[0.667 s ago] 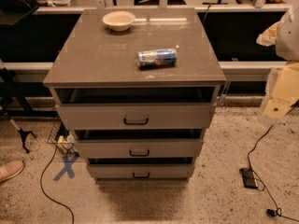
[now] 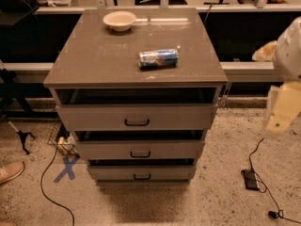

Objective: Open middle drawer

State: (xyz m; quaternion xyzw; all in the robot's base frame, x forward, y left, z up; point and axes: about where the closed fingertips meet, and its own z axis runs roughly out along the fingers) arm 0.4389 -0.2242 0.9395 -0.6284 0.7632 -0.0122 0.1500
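Observation:
The grey-taupe cabinet (image 2: 136, 60) has three drawers. The middle drawer (image 2: 108, 150) has a flat front with a small black bar handle (image 2: 140, 154) at its centre, and a dark gap shows above it. The taller top drawer (image 2: 94, 118) is above it and the slim bottom drawer (image 2: 113, 173) is below. My gripper (image 2: 283, 108) is a blurred cream and white shape at the right edge. It hangs in the air to the right of the cabinet, apart from it, at about the height of the top drawer.
A white bowl (image 2: 119, 20) and a lying blue can (image 2: 158, 58) rest on the cabinet top. A black cable with a power brick (image 2: 250, 179) lies on the floor at right. A blue X mark (image 2: 66, 168), a cable and a shoe (image 2: 10, 172) are at left.
My gripper at the right edge has dropped slightly lower. The drawers and the things on the cabinet have not moved.

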